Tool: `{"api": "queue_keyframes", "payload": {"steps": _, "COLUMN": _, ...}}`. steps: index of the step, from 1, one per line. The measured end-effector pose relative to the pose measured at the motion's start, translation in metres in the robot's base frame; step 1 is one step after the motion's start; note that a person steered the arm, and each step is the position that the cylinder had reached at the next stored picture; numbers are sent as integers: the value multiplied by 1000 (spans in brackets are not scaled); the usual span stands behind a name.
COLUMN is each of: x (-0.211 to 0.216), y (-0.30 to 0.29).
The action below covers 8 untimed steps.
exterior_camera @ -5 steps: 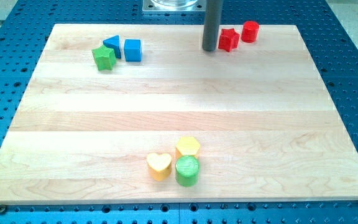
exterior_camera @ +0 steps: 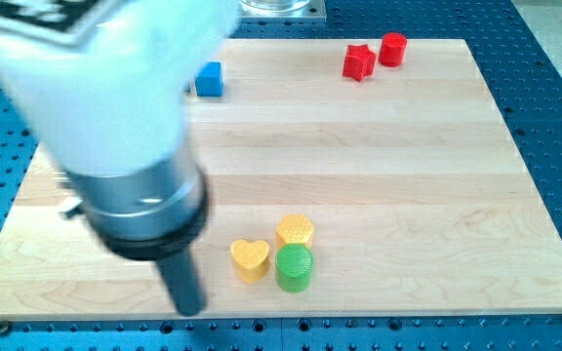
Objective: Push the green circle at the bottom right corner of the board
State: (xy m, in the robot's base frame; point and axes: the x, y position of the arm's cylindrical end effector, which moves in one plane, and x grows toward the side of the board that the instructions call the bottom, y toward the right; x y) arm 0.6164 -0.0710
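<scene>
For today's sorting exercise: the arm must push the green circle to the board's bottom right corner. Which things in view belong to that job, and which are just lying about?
Belong to the job:
green circle
my tip, left of the blocks
board

Lying about:
yellow heart
yellow hexagon
blue cube
red star
red cylinder

A wooden board (exterior_camera: pixel 379 175) is carrying a green circle (exterior_camera: pixel 294 268), yellow heart (exterior_camera: pixel 250 259), yellow hexagon (exterior_camera: pixel 296 230), blue cube (exterior_camera: pixel 209 79), red star (exterior_camera: pixel 358 62) and red cylinder (exterior_camera: pixel 392 49).

A robotics lab bench.
A pale wooden surface (exterior_camera: pixel 379 185) lies on a blue perforated mounting plate (exterior_camera: pixel 554 117), beneath a large blurred white-and-metal robot arm (exterior_camera: pixel 115 127).
</scene>
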Motion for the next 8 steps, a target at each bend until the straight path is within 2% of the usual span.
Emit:
{"api": "queue_keyframes", "payload": {"steps": 1, "x": -3, "y": 74}}
{"api": "queue_keyframes", "payload": {"steps": 2, "x": -25, "y": 89}}
{"api": "queue_keyframes", "payload": {"steps": 3, "x": -34, "y": 79}}
{"api": "queue_keyframes", "payload": {"steps": 5, "x": -55, "y": 175}}
{"api": "queue_keyframes", "payload": {"steps": 8, "x": -86, "y": 236}}
